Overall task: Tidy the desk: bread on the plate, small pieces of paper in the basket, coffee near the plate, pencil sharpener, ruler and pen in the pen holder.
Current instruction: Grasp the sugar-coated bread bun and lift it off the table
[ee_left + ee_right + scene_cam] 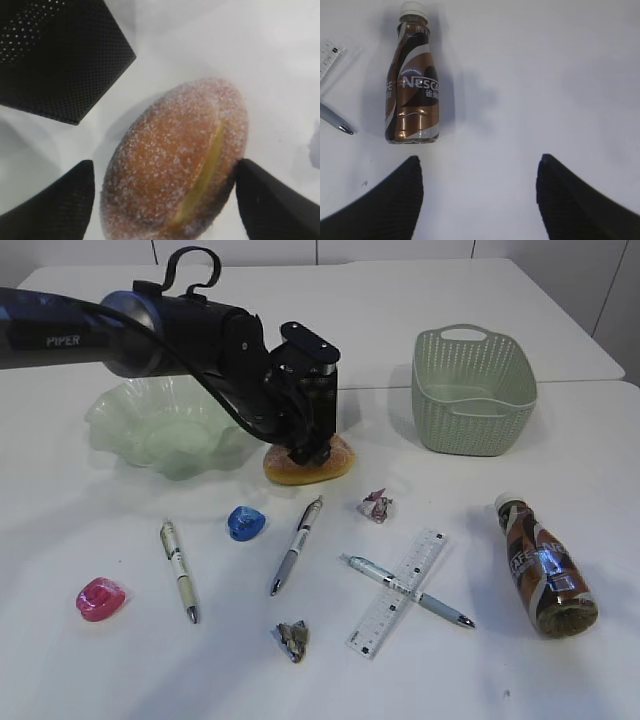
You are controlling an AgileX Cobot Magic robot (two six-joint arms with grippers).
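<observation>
Golden bread (175,165) at lower centre sits between the left gripper's (162,200) open jaws; closing evenly avoids crushing it.

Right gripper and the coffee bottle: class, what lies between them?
Nothing: in the right wrist view only bare white desk separates the open right gripper from the lying coffee bottle.
</observation>
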